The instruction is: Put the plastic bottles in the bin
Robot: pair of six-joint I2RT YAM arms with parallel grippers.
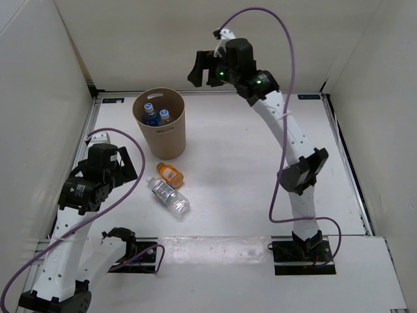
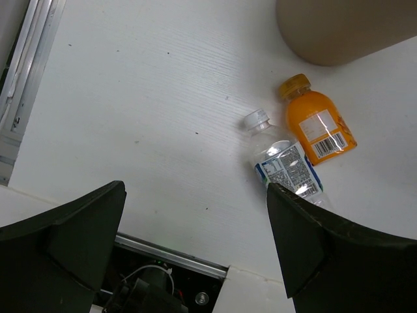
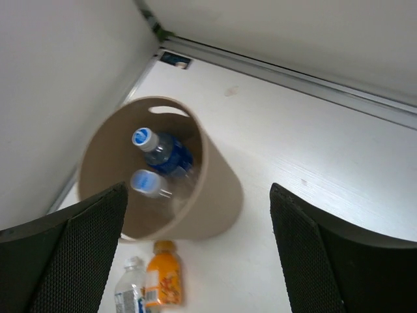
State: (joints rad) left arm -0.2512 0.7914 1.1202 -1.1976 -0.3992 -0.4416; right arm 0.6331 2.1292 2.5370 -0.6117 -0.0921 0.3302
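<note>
Two of the plastic bottles are inside the bin (image 1: 171, 140), which stands near the far left corner of the table (image 1: 247, 169): a blue-labelled bottle (image 3: 168, 156) and a white-capped bottle (image 3: 147, 184) beside it, caps upward. The other two lie on the table between the bin and the near edge: the orange bottle (image 1: 171, 173) and, just beside it, a clear labelled bottle (image 1: 171, 197). The left gripper (image 2: 195, 195) hovers to their left, fingers spread wide, holding nothing. The right gripper (image 1: 204, 68) hangs high over the far edge, right of the bin, likewise spread and empty.
</note>
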